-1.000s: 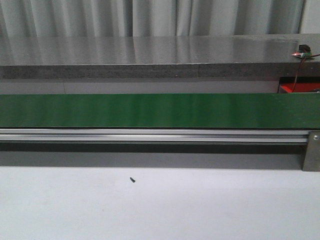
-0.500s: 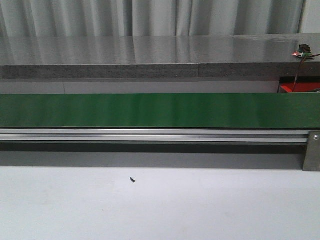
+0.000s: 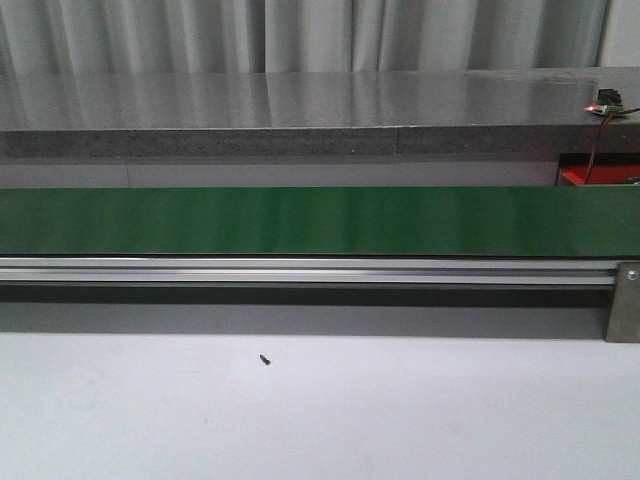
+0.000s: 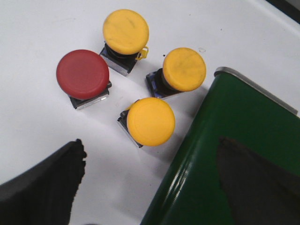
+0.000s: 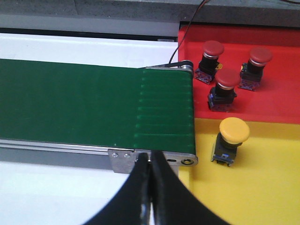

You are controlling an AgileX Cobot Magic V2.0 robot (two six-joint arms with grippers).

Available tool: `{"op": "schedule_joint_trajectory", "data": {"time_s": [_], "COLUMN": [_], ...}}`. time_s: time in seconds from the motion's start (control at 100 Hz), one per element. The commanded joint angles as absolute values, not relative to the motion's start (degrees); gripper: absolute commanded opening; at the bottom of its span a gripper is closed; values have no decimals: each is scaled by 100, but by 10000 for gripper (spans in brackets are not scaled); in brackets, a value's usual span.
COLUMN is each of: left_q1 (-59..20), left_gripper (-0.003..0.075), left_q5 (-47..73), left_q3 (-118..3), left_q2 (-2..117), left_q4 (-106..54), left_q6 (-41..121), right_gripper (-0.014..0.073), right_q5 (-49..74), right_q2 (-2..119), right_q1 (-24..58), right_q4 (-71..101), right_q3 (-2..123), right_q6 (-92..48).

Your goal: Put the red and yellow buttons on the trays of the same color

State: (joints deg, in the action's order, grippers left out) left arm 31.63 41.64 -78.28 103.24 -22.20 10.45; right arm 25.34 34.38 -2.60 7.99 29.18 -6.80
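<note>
In the left wrist view a red button and three yellow buttons stand upright on the white table beside the green conveyor belt's end. My left gripper hangs open above them, empty, one finger over the table and one over the belt. In the right wrist view three red buttons stand on the red tray, and a yellow button stands on the yellow tray. My right gripper is shut and empty above the belt's metal end bracket.
The front view shows the long green conveyor belt on its aluminium rail, a grey counter behind, a corner of the red tray at far right and a small black speck on the white table. Neither arm appears there.
</note>
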Motion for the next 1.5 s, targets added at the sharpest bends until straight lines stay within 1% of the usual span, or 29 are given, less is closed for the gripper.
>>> {"op": "schedule_joint_trajectory", "data": {"time_s": [0.0,0.26,0.92,0.99,1.06,1.11,1.17,1.25,1.31,1.49], "left_q1": [3166,3155,3155,3155,3155,3155,3155,3155,3155,3180], "left_gripper": [545,545,538,486,393,307,223,149,127,127], "left_q5": [4125,4307,3857,3831,3831,3831,3831,3831,3850,4011], "left_q3": [-8207,-8596,-8602,-8602,-8602,-8602,-8602,-8602,-8602,-8602], "left_q2": [10280,10798,11304,11304,11304,11304,11304,11304,11304,11076], "left_q4": [-2308,-2372,-2690,-2690,-2690,-2690,-2690,-2690,-2690,-2578], "left_q6": [938,857,847,847,847,847,847,847,847,847], "right_gripper": [-123,-123,-123,-123,-123,-123,-123,-123,-123,-123], "right_q5": [2075,2070,1985,1985,1985,1985,1985,1985,1985,1985], "right_q2": [3425,3425,3425,3425,3425,3425,3425,3425,3425,3425], "right_q1": [-249,-249,-249,-249,-249,-249,-249,-249,-249,-249], "right_q4": [846,852,919,919,919,919,919,919,919,919], "right_q3": [3073,3068,2975,2975,2975,2975,2975,2975,2975,2975], "right_q6": [-738,-738,-738,-738,-738,-738,-738,-738,-738,-738]}}
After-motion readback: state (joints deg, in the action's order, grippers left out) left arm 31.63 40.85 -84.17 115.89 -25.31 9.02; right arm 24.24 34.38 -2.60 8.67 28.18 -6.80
